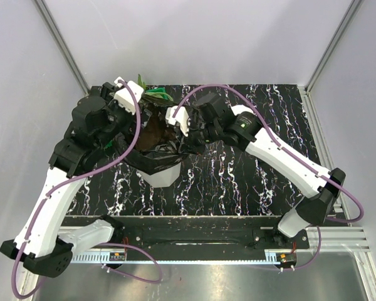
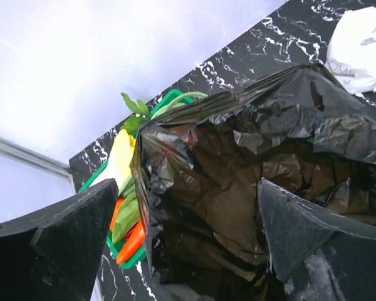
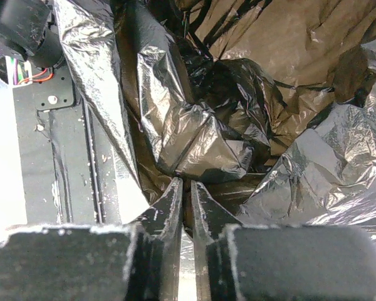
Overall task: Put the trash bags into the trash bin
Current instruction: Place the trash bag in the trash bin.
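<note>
The black trash bag (image 1: 155, 143) lies open and crumpled over the top of the white trash bin (image 1: 160, 174), whose lower wall shows below it. My left gripper (image 1: 135, 127) is at the bag's left rim. In the left wrist view it (image 2: 188, 188) is open, jaws wide apart on either side of the bag's edge (image 2: 238, 157). My right gripper (image 1: 182, 133) is at the bag's right rim. In the right wrist view it (image 3: 187, 183) is shut on a fold of the glossy bag (image 3: 200, 138).
A green basket of toy vegetables (image 2: 128, 194) stands right behind the bin, its top just visible in the top view (image 1: 155, 94). A white roll of plastic (image 2: 362, 47) lies on the black marbled table (image 1: 250, 182) to the right.
</note>
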